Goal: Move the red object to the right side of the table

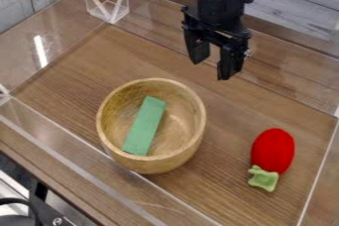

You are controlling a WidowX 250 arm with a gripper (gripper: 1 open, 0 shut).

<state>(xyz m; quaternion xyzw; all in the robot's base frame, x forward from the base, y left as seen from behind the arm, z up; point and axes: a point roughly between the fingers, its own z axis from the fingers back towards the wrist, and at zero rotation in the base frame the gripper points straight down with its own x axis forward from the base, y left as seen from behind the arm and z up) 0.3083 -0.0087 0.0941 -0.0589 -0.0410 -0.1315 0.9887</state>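
Observation:
The red object [273, 150], a small rounded toy fruit with a light green leafy stem at its near end, lies on the table [265, 91] at the lower right, close to the clear right wall. My gripper [212, 58] hangs well above and behind it, near the back middle of the table, pointing straight down. Its dark fingers [228, 59] stand apart, open, with nothing between them.
A wooden bowl [193, 139] holding a flat green block [145, 125] sits at the front centre-left. Low clear acrylic walls [54, 47] border the tabletop. A small clear folded stand [106, 6] sits at the back left corner.

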